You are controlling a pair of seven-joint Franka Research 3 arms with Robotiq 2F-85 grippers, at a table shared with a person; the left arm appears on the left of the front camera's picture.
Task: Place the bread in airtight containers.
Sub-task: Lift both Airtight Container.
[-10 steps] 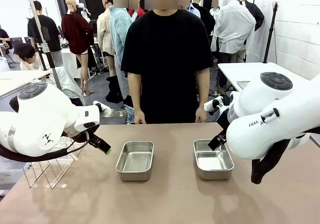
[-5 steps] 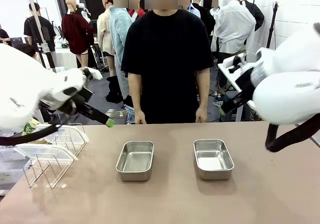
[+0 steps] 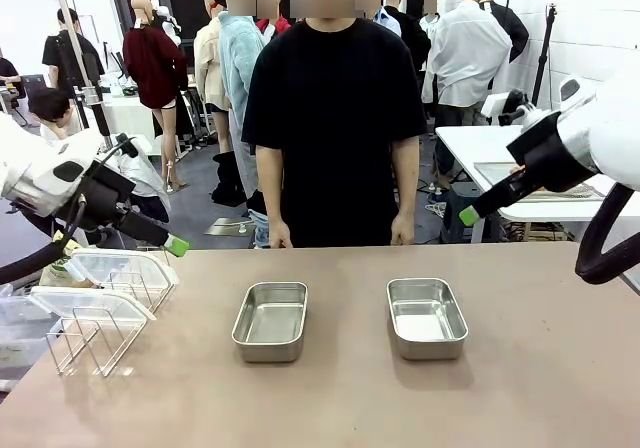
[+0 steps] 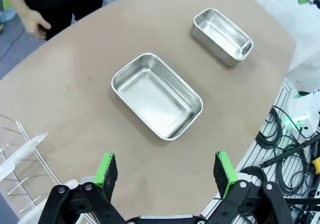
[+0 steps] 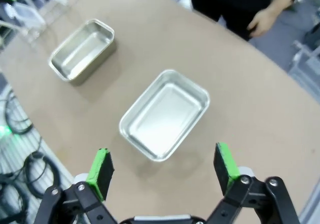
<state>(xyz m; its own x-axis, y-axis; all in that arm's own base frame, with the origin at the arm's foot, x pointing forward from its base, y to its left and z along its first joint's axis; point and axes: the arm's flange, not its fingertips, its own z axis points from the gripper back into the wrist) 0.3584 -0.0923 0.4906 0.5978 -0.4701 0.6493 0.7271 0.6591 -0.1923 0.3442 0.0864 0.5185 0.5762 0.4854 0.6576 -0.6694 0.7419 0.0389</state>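
A brown surface [image 3: 330, 408] lies bare along its near edge. Toward its middle, two shiny steel tins sit side by side with a clear gap between them: the left tin [image 3: 270, 320] and the right tin [image 3: 426, 317]. Both are uncovered and empty, with no bread in either. At the left edge a white wire rack [image 3: 95, 346] carries two clear lids [image 3: 78, 303], well apart from the tins.

The left fingers [image 4: 106, 170] hang in the air near the rack, spread wide, with nothing between their green pads. Their wrist camera looks down on the left tin. The right fingers [image 5: 226, 163] are raised off to the right side, higher than the tins, and are likewise spread wide and empty, with the right tin below them. Neither pair touches a tin.

At the far edge a person [image 3: 335, 118] in a black shirt stands facing the surface, arms hanging down and hands apparently empty.

By my judgement the task is at its very start and nothing is packed yet. The bread has to be brought to the tins and laid inside. Then the lids must come off the rack and be pressed on.
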